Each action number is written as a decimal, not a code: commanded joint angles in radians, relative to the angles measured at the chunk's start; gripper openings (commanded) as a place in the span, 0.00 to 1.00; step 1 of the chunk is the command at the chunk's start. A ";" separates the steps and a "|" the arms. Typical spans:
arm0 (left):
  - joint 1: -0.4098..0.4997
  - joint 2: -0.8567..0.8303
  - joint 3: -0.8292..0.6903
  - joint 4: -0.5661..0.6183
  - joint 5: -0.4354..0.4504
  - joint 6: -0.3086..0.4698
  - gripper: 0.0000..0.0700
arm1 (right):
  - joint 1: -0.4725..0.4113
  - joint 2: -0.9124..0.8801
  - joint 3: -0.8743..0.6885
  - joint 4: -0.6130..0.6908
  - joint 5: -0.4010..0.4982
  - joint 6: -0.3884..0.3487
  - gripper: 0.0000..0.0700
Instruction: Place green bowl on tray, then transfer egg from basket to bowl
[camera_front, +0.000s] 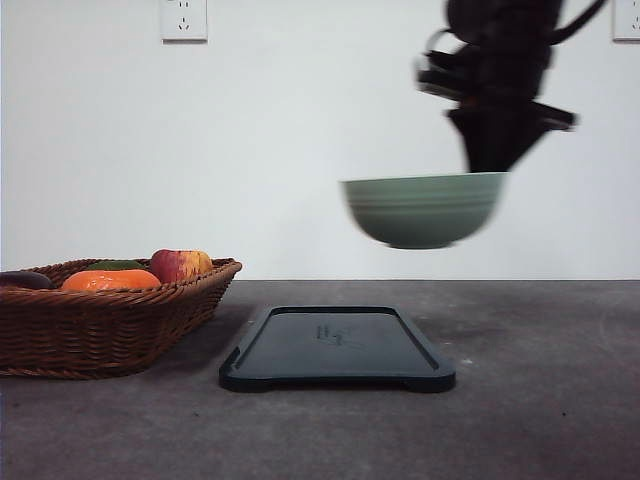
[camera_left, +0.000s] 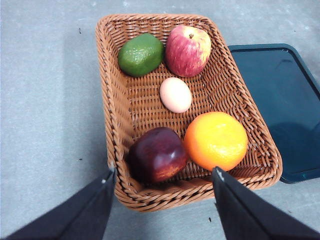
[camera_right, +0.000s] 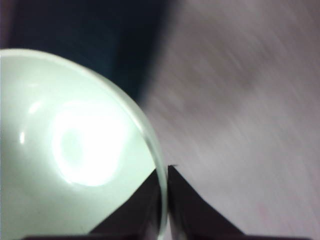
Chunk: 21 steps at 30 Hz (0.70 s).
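Above the worktop (camera_front: 540, 400), my right tool (camera_right: 165, 200) grips the green bowl (camera_front: 424, 208) by its rim, in the air over the black tray (camera_front: 337, 350). My left tool (camera_left: 162, 200) hangs open above the basket (camera_left: 117, 115), where the egg (camera_left: 175, 94) lies.

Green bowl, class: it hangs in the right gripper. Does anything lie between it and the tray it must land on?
Nothing visible does. The green bowl, pinched at its rim by the right gripper, is in the air above the tray's right part, and the tray's surface is bare.
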 joint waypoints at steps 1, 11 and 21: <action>-0.001 0.005 0.020 0.007 0.002 0.006 0.55 | 0.035 0.025 0.025 0.059 0.004 0.004 0.00; -0.001 0.005 0.020 0.007 0.002 0.006 0.55 | 0.119 0.132 0.025 0.219 0.030 0.049 0.00; -0.001 0.005 0.020 0.007 0.002 0.006 0.55 | 0.119 0.235 0.025 0.245 0.030 0.049 0.00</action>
